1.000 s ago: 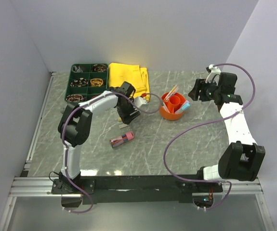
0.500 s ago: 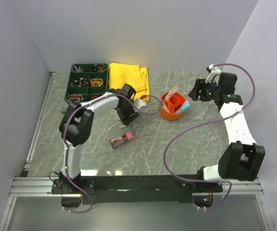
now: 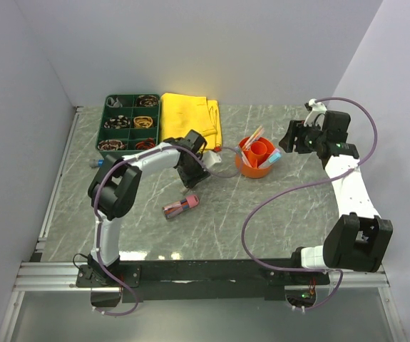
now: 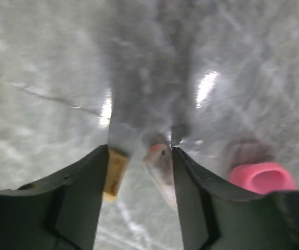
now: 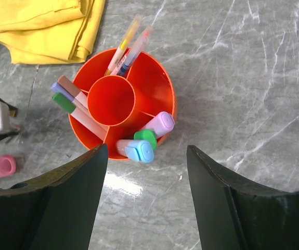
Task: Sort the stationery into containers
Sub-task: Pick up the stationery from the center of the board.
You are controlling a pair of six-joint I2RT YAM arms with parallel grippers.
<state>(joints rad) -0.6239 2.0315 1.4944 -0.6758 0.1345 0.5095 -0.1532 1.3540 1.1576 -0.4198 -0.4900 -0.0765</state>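
The round orange pot holds several highlighters and pens; it also shows in the right wrist view. The dark green tray stands at the back left. A pink and red bundle of pens lies on the table. My left gripper is low over the table, just behind the bundle. In the blurred left wrist view its jaws stand apart around a small clear tip with a red spot; a tan bit lies by the left finger and a pink cap to the right. My right gripper is open and empty, right of the pot.
A folded yellow cloth lies beside the tray, behind the left gripper, and shows in the right wrist view. A small blue bit lies at the table's left. Walls close the table on three sides.
My left gripper has turned and dropped lower toward the table, a little nearer the pen bundle. The right arm has barely moved.
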